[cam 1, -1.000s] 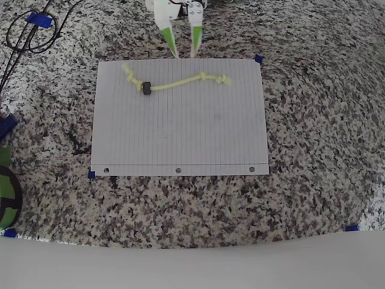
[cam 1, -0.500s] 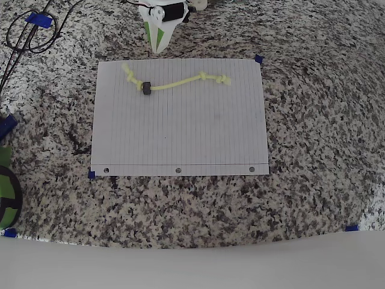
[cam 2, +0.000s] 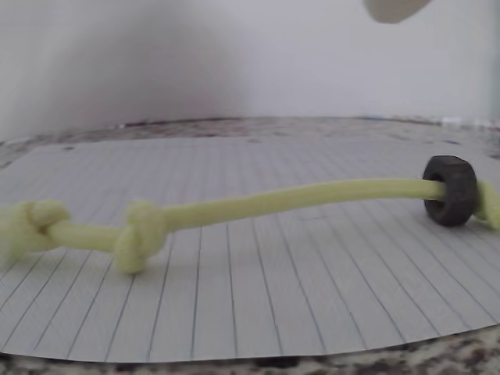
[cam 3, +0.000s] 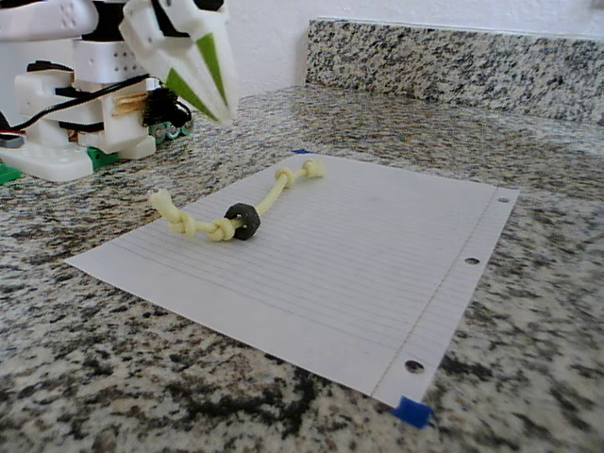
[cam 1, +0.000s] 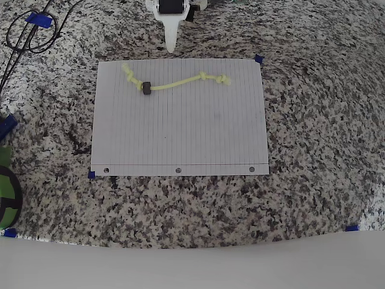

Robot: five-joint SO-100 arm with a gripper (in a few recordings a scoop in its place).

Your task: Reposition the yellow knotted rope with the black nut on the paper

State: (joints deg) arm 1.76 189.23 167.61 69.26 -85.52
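Fingers (cam 3: pixel 203 71) of the white gripper (cam 1: pixel 171 41), green on their inner faces, are pressed together into one point and hold nothing; they hang above the speckled granite counter (cam 1: pixel 313 198) just beyond the far edge of the white lined notebook paper (cam 1: pixel 180 132). On that sheet, near the same edge, lies the thin pale yellow knotted rope (cam 1: pixel 180 82), threaded through the small black hexagonal nut (cam 1: pixel 145 88), which sits beside the knot at the rope's left end in the overhead view. In the wrist view the rope (cam 2: pixel 258 205) stretches across the sheet with the nut (cam 2: pixel 451 190) at right.

My reading is that this is the approach, before any grasp. The next move calls for parting the fingers, coming down over the rope and closing on it, probably near the nut.

A second ago the fingers were spread apart; half a second ago they were closing and turned sideways. Rope and nut have not shifted
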